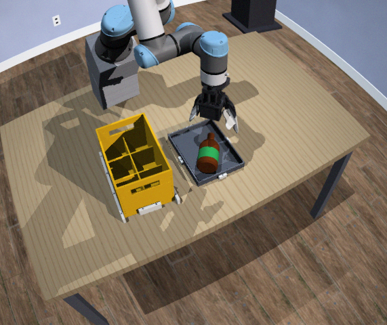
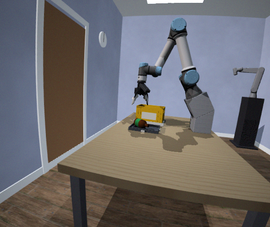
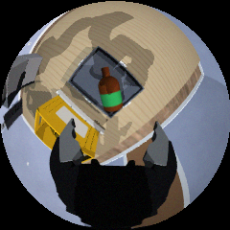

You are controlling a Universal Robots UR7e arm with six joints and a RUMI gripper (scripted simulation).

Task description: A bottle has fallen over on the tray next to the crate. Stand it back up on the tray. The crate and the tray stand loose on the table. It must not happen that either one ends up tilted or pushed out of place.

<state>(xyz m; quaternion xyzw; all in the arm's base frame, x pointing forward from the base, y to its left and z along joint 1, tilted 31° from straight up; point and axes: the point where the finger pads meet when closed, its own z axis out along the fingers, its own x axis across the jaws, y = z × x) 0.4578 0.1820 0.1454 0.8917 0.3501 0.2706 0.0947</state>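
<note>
A brown bottle with a green label lies on its side in the dark tray. In the top view its neck points to the back, toward the arm's side, and its base to the front. The dark tray lies flat beside the crate. The yellow crate stands upright, its visible compartments empty. My gripper is open and empty, fingers pointing down, well above the table and clear of the bottle.
The wooden table carries the crate and tray, with a narrow gap between them. The crate's walls rise much higher than the tray's low rim. The grey robot base stands at the table's back edge in the top view.
</note>
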